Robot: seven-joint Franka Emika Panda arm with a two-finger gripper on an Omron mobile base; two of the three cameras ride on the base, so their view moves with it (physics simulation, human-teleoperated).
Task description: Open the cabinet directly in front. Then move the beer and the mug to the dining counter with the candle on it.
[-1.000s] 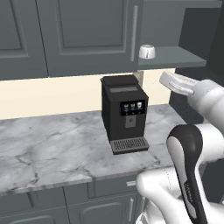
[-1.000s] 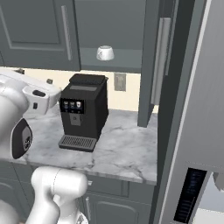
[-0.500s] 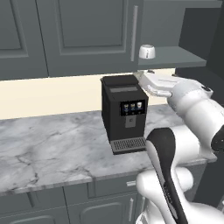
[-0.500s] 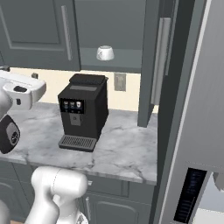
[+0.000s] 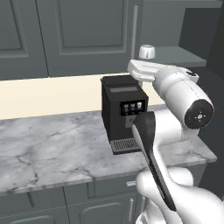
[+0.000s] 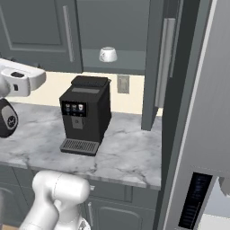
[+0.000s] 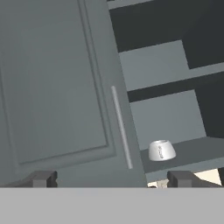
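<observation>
The tool [image 7: 107, 178] stands with its tips wide apart, holding nothing. Ahead and right of it the cabinet [image 7: 57, 87] is open on one side, and the mug [image 7: 161, 150] sits upside down on its shelf [image 7: 192, 151]. Judged best: approach level, straddling the mug low

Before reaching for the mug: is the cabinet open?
Open: the cabinet shows its grey shelf, with the mug upside down on it.

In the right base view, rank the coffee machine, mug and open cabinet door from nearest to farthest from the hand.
1. Coffee machine: on the counter, just right of the hand.
2. Mug: upside down on the shelf, up and right.
3. Open cabinet door: farthest right.
</observation>
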